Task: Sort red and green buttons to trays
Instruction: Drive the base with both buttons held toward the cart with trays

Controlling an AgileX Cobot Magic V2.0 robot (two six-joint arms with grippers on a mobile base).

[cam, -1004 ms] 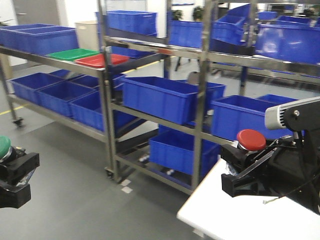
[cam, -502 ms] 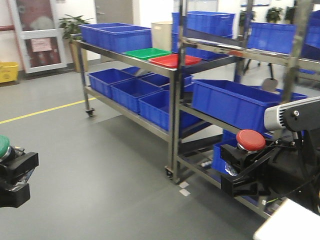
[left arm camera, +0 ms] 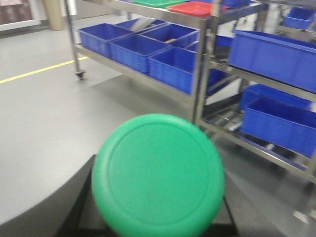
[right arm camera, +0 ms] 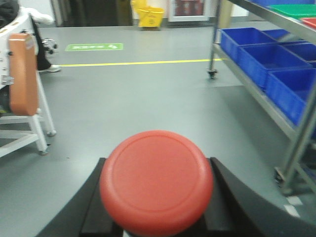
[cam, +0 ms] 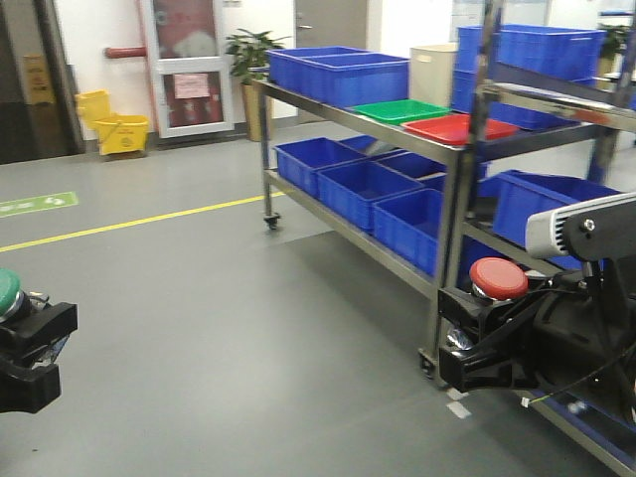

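Red button [cam: 499, 277] clamped in right hand [cam: 484, 333] — green button [cam: 8, 291] clamped in left hand [cam: 30, 343].

**Desk:** What colours did you have in hand?

**Operator:** On my left wrist camera I had the green button [left arm camera: 158, 175], its cap one plain green, no marking. On the right I had the red button [right arm camera: 156, 180], plain red all over. My left gripper [cam: 25, 330] and right gripper [cam: 487, 320] both read black.

**Desk:** And the rack?

**Operator:** I made out a bright green tray [cam: 399, 110], a bright red tray [cam: 459, 128], blue crates [cam: 343, 75] and a cream tub [cam: 433, 70]. The floor [cam: 199, 318] was grey with a yellow line [cam: 149, 217] and a green sign [cam: 35, 204] with white marks. I also saw a yellow mop bucket [cam: 117, 129].
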